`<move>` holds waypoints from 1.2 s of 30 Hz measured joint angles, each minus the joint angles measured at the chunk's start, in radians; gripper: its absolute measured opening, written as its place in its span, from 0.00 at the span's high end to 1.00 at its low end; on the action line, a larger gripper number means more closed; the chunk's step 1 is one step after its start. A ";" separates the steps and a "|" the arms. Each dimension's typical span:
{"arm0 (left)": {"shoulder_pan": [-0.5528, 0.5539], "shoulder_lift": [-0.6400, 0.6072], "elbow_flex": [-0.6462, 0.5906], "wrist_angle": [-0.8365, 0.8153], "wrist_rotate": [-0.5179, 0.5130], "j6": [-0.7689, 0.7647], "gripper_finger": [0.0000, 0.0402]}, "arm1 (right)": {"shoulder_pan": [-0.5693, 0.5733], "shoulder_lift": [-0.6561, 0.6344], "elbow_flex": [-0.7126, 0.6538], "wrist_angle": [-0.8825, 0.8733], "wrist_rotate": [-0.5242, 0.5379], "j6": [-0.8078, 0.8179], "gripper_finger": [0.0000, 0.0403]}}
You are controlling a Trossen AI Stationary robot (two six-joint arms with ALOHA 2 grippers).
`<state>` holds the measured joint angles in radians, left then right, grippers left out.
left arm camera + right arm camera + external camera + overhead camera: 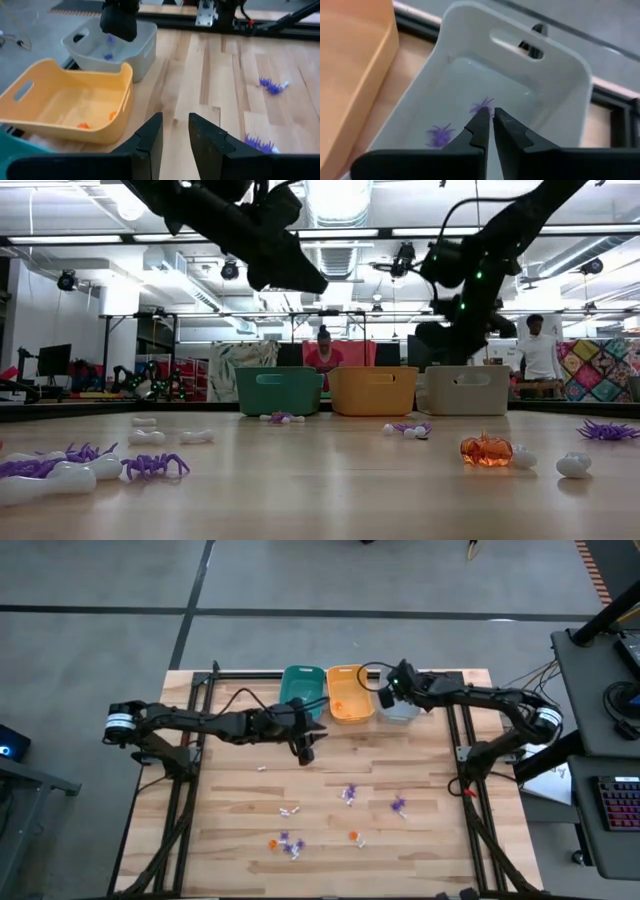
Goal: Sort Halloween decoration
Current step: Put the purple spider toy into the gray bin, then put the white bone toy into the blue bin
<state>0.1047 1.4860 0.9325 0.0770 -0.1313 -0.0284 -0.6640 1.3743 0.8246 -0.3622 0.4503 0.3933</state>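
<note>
Halloween decoration, loose lot: purple spiders (349,794), white pieces (289,811) and orange pumpkins (272,842) lie scattered on the wooden table (430,840), well apart from both grippers.

Sorted so far: two purple spiders (440,134) in the grey bin (560,100); orange bits (82,126) in the orange bin (60,95). Contents of the teal bin (302,690) cannot be told.

Right gripper (488,122): hovers over the grey bin, tips pointing down into it. Fingers (479,126) stand almost together, only a thin gap between them; nothing is seen held. One spider (482,106) lies just beyond the tips, on the bin floor.

Left gripper (175,131): over bare table just in front of the teal bin. Fingers (150,135) partly apart, empty. A purple spider (260,144) lies on the table beside them, another (270,86) farther off.

Step in hand, as judged: drop-off of a purple spider into the grey bin, at or just past release.

Next move calls for: lifting the right gripper clear of the bin wall, travelling to the scattered lot, and opening wide enough over one small piece. Trinkets sit close together in places, so a pick must single one out.
</note>
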 joint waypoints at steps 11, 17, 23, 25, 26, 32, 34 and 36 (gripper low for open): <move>0.000 0.000 0.000 -0.140 0.000 -0.036 0.81 | 0.016 -0.004 0.001 0.003 -0.007 0.006 0.73; 0.000 0.000 0.000 -0.276 0.000 -0.081 0.81 | 0.104 -0.109 0.001 0.005 -0.008 0.002 0.67; 0.000 0.001 0.000 -0.512 0.030 -0.137 0.81 | 0.226 -0.193 0.002 0.008 -0.005 -0.002 0.66; 0.000 0.001 0.000 -0.626 0.068 -0.170 0.81 | 0.263 -0.205 0.002 0.009 -0.005 -0.002 0.67; 0.000 0.001 0.000 -0.682 0.084 -0.189 0.81 | 0.278 -0.207 0.002 0.009 -0.005 -0.002 0.67; -0.003 0.001 -0.001 -0.932 0.107 -0.245 0.81 | 0.338 -0.201 0.002 0.046 -0.004 -0.002 0.69; -0.007 0.001 -0.009 -0.960 0.110 -0.233 0.80 | 0.347 -0.194 0.002 0.055 -0.004 -0.002 0.70; -0.014 0.001 -0.019 -0.967 0.116 -0.215 0.78 | 0.354 -0.189 0.002 0.059 -0.004 -0.003 0.70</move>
<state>0.0908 1.4868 0.9135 -0.8897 -0.0150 -0.2438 -0.3103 1.1852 0.8268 -0.3032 0.4466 0.3901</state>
